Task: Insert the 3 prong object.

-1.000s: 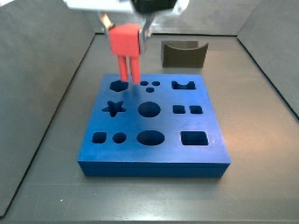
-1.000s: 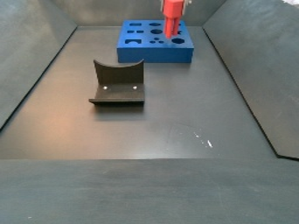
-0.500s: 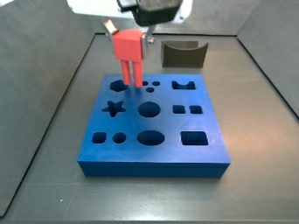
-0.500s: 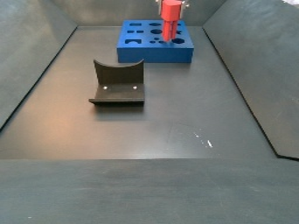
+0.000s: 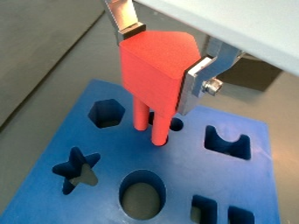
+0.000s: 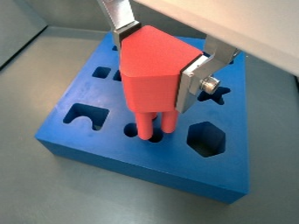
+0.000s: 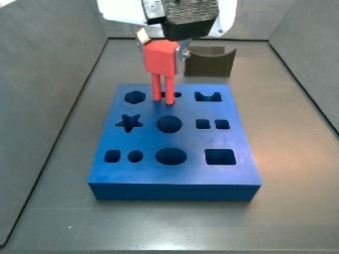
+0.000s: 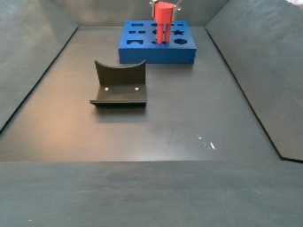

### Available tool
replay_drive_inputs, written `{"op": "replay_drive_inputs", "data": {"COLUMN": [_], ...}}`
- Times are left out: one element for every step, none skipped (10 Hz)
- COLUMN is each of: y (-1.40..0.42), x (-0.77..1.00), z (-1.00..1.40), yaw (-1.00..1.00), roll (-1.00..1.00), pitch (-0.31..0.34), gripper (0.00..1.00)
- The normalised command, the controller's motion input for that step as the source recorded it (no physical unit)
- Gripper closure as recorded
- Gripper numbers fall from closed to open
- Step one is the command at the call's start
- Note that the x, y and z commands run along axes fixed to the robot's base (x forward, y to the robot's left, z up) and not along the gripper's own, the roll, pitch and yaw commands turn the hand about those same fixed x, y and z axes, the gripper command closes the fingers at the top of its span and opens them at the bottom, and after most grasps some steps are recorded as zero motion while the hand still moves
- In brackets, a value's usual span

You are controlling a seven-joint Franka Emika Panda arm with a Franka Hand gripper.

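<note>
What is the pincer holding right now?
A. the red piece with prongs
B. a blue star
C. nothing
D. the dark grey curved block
A: in both wrist views the pincer is shut on the 3 prong object, its prongs at small holes in the blue block.

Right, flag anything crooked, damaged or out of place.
Nothing stands out. The gripper holds the red pronged piece upright, prongs at the small holes of the blue block. The grey curved block sits apart on the floor.

Plastic, metal and a matt floor

The gripper (image 5: pixel 165 58) above the block shows bare silver metal fingers; the 3 prong object (image 5: pixel 155 74) and blue block (image 6: pixel 87 136) look smooth matt plastic.
</note>
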Motion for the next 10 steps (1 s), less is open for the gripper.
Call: {"op": "replay_drive_inputs", "data": {"y": [0.0, 0.05, 0.06, 0.08, 0.09, 0.13, 0.06, 0.0, -0.01, -0.08], "x": [0.09, 0.01, 0.02, 0.03, 0.03, 0.12, 0.29, 0.29, 0.02, 0.0], "z": [-0.22, -0.25, -0.27, -0.3, -0.3, -0.26, -0.23, -0.23, -0.2, -0.19], "yaw": [-0.7, -0.91, -0.9, -0.88, -0.87, -0.84, -0.75, -0.63, -0.22, -0.03], "roll": [0.05, 0.09, 0.1, 0.11, 0.11, 0.08, 0.04, 0.0, 0.0, 0.03], "pitch": [0.0, 0.01, 0.027, 0.047, 0.05, 0.041, 0.023, 0.0, 0.0, -0.019], "gripper": [1.0, 1.0, 1.0, 1.0, 1.0, 1.0, 1.0, 1.0, 1.0, 1.0]}}
